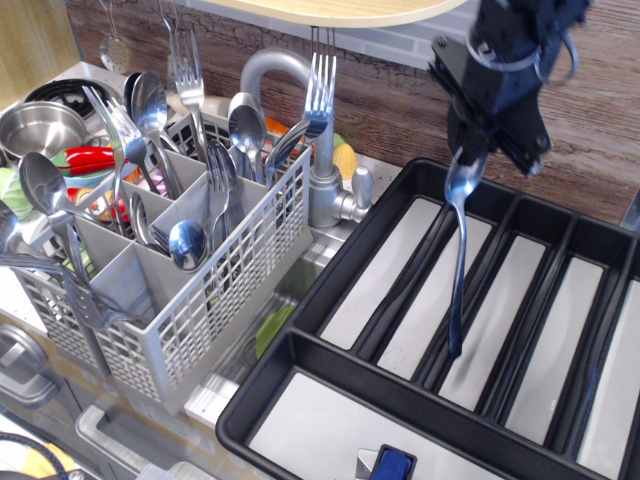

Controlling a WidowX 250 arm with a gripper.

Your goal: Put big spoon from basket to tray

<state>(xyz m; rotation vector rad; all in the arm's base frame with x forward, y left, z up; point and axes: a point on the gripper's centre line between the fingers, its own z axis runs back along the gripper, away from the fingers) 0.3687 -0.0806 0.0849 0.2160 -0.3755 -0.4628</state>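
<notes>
My gripper [478,150] is shut on the bowl end of the big spoon [460,250], which hangs handle-down over the black tray [330,290]. The handle tip hovers near the divider between the second and third long slots, close to the tray's front cross wall. I cannot tell whether the tip touches the tray. The light grey mesh basket [200,310] stands at the left, holding several spoons and forks upright in its compartments.
A grey faucet [300,100] rises between basket and tray. A steel pot [35,125] and red utensils sit behind the basket. A small blue object [393,464] lies in the tray's wide front slot. A white post [480,90] stands behind the tray.
</notes>
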